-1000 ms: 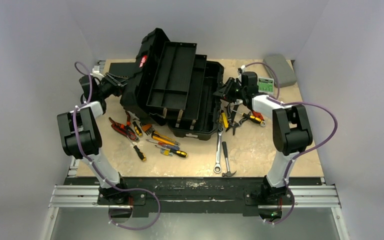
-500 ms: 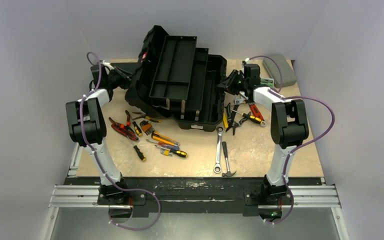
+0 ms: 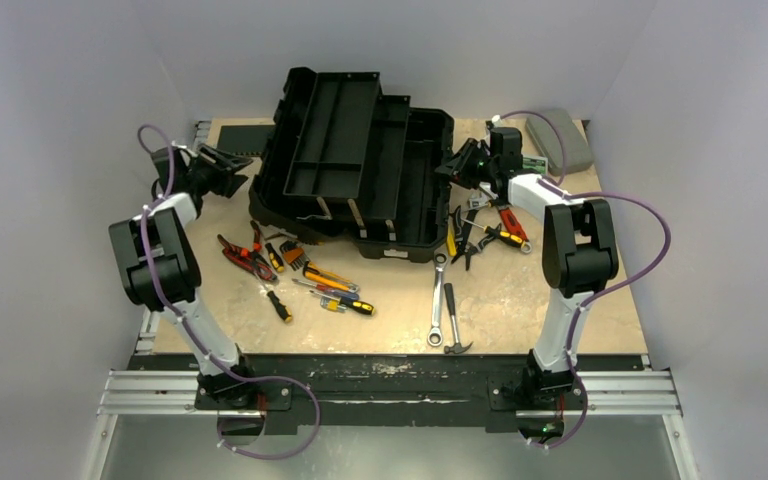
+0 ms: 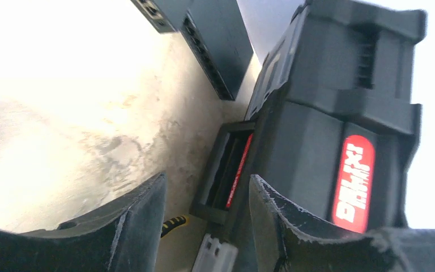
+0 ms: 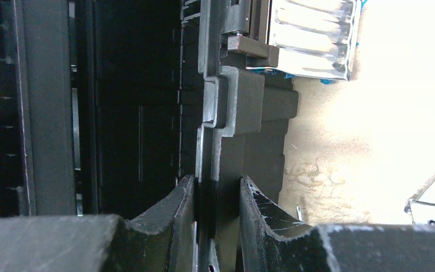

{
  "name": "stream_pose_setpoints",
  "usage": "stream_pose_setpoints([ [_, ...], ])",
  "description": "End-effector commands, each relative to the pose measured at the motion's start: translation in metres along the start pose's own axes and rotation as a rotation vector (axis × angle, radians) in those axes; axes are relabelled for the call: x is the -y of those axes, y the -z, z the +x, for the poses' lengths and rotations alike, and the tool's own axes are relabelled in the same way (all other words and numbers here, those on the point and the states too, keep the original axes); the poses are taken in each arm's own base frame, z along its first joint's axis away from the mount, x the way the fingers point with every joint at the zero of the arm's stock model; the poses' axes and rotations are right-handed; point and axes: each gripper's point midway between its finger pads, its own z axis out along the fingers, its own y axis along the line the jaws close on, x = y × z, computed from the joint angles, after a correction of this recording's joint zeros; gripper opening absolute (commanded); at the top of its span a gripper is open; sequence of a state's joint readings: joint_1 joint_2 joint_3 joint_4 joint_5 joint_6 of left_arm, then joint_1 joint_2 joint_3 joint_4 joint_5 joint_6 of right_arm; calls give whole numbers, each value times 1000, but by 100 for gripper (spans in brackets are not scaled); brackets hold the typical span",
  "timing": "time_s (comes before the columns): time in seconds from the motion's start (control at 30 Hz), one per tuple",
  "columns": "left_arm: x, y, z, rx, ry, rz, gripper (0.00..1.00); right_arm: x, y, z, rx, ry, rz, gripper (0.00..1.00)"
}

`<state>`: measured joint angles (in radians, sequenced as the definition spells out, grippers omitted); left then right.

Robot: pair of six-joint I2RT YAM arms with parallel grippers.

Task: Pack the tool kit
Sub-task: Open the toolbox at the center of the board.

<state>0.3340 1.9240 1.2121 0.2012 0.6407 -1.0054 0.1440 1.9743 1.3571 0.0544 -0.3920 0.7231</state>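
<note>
Black toolbox (image 3: pixel 390 247) sits open at the far middle of the tan table (image 3: pixel 530 300), with plain pale walls (image 3: pixel 80 80) closing in on three sides. I count one toolbox, one grey case (image 3: pixel 560 140) at the far right corner, one hammer (image 3: pixel 453 322) beside one long wrench (image 3: pixel 437 300), and two spreads of hand tools, a left heap (image 3: pixel 290 270) and a right heap (image 3: pixel 480 225), too tangled to number. My right gripper (image 5: pixel 216 184) pinches the toolbox's side wall narrowly. My left gripper (image 4: pixel 207 187) stands wide by the lid, holding nothing.
</note>
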Motion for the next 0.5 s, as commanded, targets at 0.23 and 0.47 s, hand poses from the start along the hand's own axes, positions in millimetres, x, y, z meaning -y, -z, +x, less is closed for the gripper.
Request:
stream_pose_setpoints([
  [0.23, 18, 43, -25, 171, -4, 54, 54, 10, 12, -30, 111, 5, 33, 0],
  [0.47, 36, 96, -37, 382, -107, -18, 69, -2, 15, -27, 114, -8, -10, 0],
])
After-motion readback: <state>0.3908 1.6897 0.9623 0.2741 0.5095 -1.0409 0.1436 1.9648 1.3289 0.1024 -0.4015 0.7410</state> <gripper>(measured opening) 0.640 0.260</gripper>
